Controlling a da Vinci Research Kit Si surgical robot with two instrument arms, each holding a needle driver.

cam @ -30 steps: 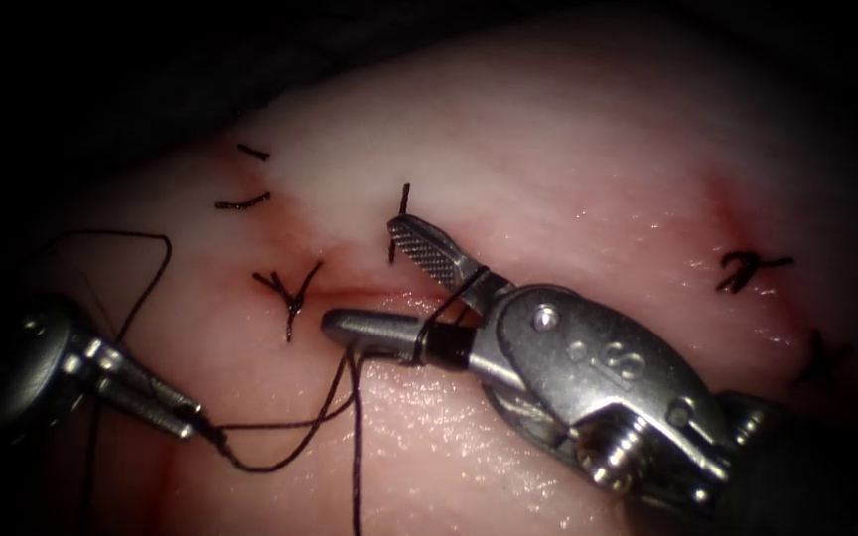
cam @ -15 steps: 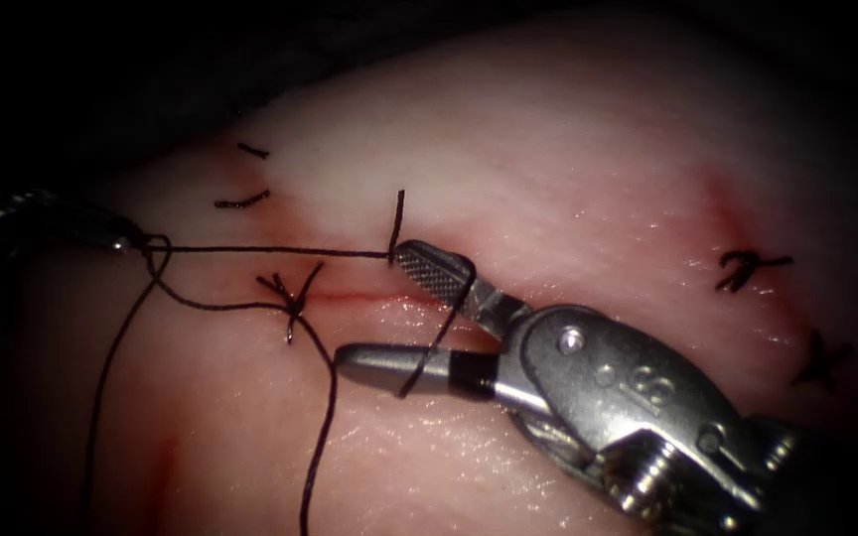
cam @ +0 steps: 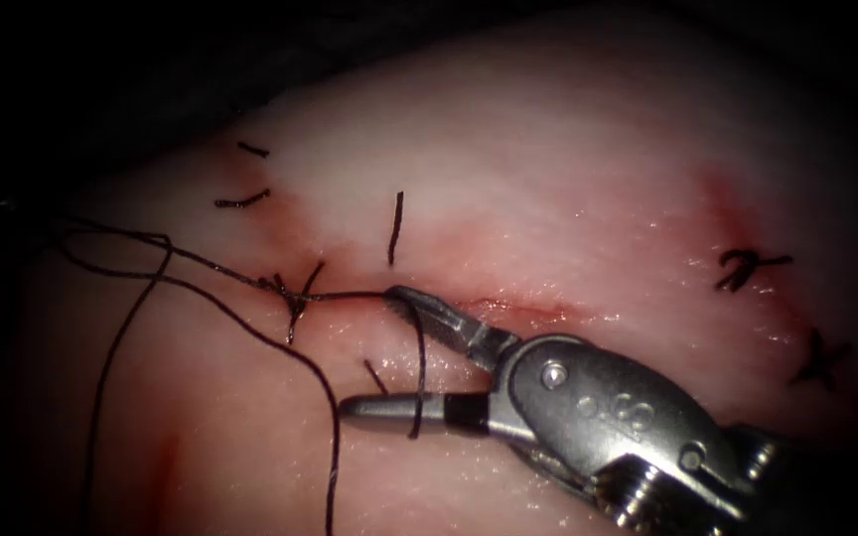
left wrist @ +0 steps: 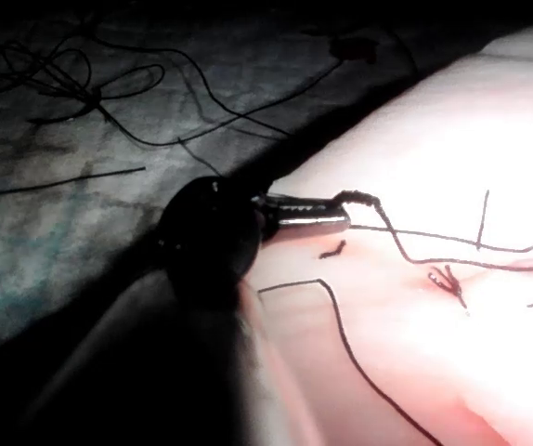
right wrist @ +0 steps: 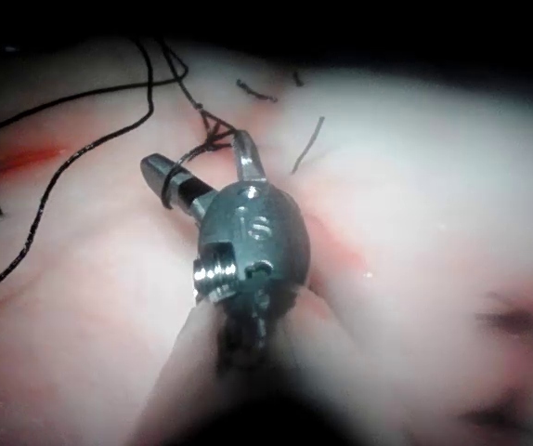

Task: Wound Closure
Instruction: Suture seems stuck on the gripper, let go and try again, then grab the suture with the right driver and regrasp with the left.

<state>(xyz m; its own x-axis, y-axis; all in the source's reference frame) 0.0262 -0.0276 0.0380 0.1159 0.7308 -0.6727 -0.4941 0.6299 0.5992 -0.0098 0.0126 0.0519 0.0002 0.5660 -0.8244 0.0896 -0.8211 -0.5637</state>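
Note:
My right tool (cam: 374, 349) reaches in from the lower right over the tissue (cam: 568, 189), jaws open and gripping nothing. Dark thread (cam: 415, 392) is looped around its lower jaw. The upper jaw's tip lies on the cut (cam: 518, 310), where the thread runs left through a knot (cam: 290, 296) and off the left edge. In the right wrist view the right tool (right wrist: 197, 158) stands open with the loop of thread (right wrist: 166, 190) on one jaw. In the left wrist view my left tool (left wrist: 341, 212) is shut on the thread (left wrist: 357, 197) at the tissue's edge, left of the cut.
A short thread end (cam: 395, 228) stands above the cut, another (cam: 375, 375) below it. Finished stitches (cam: 747, 268) sit at the far right and cut ends (cam: 240, 201) at the upper left. Loose thread (left wrist: 90, 88) lies on the dark cloth beside the tissue.
The left tool rose from the lower left, then drew out past the left edge with the thread. The right tool stayed open with the loop on its jaw, and its upper jaw dropped onto the cut.

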